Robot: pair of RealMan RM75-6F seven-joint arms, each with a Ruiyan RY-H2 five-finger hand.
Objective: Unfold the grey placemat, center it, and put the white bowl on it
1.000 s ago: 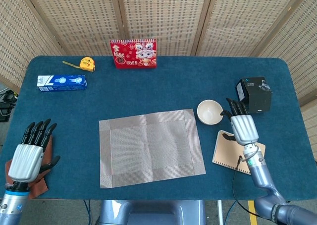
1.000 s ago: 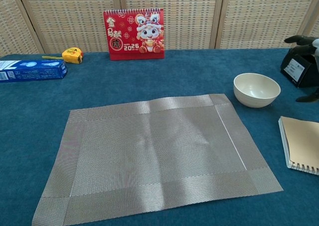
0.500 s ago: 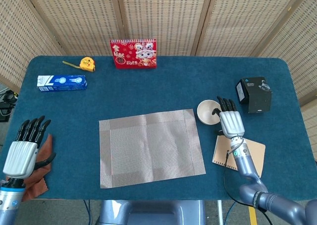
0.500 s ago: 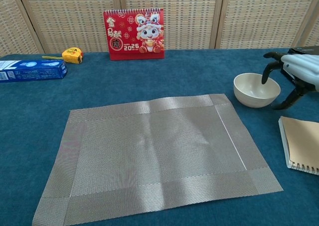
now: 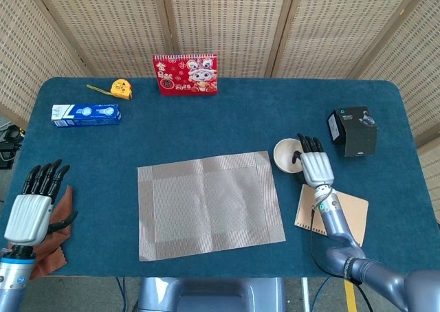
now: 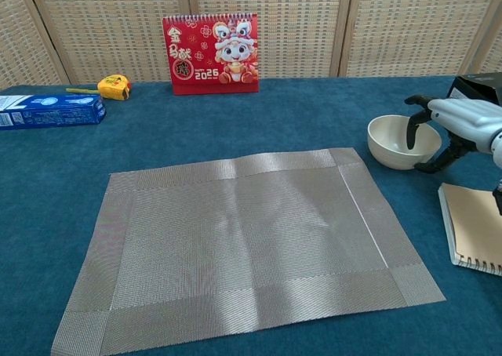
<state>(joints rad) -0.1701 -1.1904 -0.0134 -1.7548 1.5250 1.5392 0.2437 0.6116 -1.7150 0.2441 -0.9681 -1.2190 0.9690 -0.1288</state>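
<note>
Grey placemat (image 5: 210,204) already flat, roughly mid counter (image 5: 227,116). White bowl (image 6: 400,142) just beside mat's far right corner, not on it. Right robot hand (image 5: 314,166) over bowl's right rim, fingers dipping inside, thumb outside by the wall; looks about to pinch but no firm clamp visible yet, so reads as apart, holding nothing. Left robot hand (image 5: 31,216) at near left edge, fingers spread, nothing in it, above a brown cloth (image 5: 55,238).

Risks: one-sided rim grip, so bowl could tip or slip on lift. Thumb crowded by notebook (image 6: 476,230); black box (image 5: 355,130) close behind. Dragging bowl across could ruck mat edge, shift it off-centre.
</note>
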